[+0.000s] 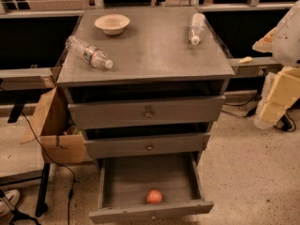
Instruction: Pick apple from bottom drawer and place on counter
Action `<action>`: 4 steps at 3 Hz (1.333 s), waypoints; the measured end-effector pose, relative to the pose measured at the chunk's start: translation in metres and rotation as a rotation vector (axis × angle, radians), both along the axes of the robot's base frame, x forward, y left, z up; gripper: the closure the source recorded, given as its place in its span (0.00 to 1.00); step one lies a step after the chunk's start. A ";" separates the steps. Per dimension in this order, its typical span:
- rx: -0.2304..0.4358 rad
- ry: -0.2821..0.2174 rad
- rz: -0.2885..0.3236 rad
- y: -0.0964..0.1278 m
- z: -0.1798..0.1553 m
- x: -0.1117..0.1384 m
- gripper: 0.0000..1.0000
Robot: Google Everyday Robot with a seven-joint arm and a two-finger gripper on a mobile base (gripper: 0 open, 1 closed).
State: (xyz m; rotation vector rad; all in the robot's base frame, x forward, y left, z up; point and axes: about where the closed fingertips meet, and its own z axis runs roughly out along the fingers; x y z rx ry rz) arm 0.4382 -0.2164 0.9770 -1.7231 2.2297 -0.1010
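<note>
The apple [154, 196], small and orange-red, lies in the open bottom drawer [117, 184], near the drawer's front panel and about mid-width. The two drawers above it are slightly ajar. The counter [150, 46] is the grey flat top of the cabinet. My gripper [277, 95] is at the right edge of the view, with pale yellow and white arm parts. It is beside the cabinet and higher than the counter, far from the apple and holding nothing that I can see.
On the counter are a beige bowl [112, 23] at the back left, a plastic bottle [89, 52] lying at the left, and another bottle [196, 27] lying at the back right. A cardboard box [56, 130] stands left of the cabinet, with cables on the floor.
</note>
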 end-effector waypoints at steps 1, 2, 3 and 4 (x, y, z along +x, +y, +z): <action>0.000 0.000 0.000 0.000 0.000 0.000 0.00; 0.039 -0.049 0.072 0.016 -0.009 0.000 0.00; 0.116 -0.101 0.232 0.061 -0.042 -0.008 0.00; 0.230 -0.113 0.439 0.136 -0.105 -0.007 0.00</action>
